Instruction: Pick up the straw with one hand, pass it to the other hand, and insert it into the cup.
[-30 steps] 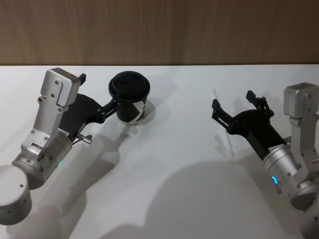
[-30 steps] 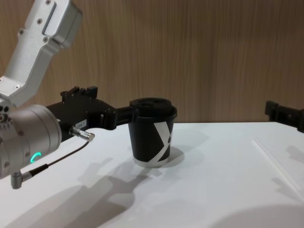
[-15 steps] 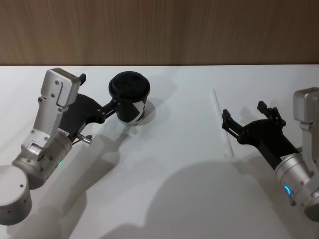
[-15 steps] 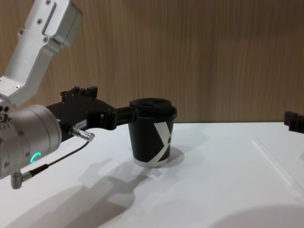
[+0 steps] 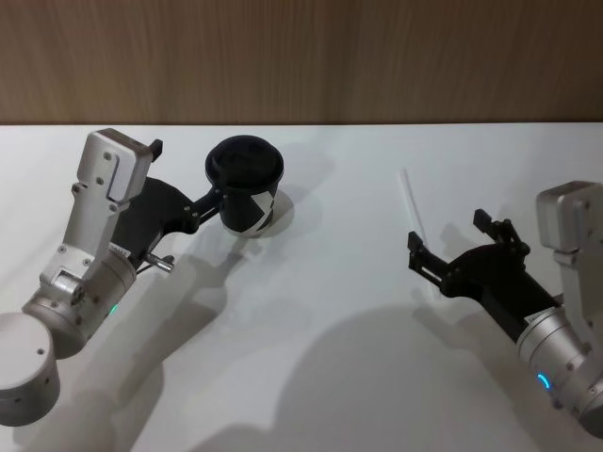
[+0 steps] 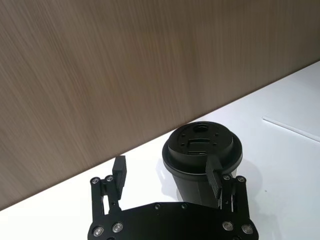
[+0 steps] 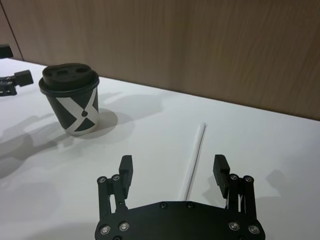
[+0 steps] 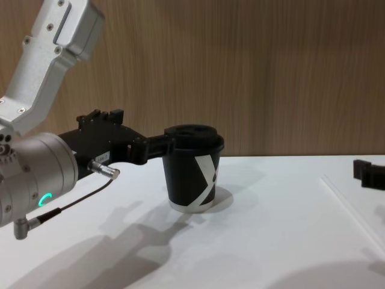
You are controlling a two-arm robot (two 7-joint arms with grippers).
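Note:
The white straw lies flat on the table at the right, also seen as straw and straw. My right gripper hovers open over its near part; in the right wrist view the straw runs between the spread fingers of the right gripper. The black lidded cup with a white X stands upright at the back left, also cup. My left gripper is open beside it, one fingertip against the cup wall.
A white table runs back to a wooden wall. A thin dark cable with a metal plug hangs off my left wrist. Open tabletop lies between the cup and the straw.
My right gripper has drawn back toward me along the straw, drifting right and then left again. The left arm, cup and straw have not moved.

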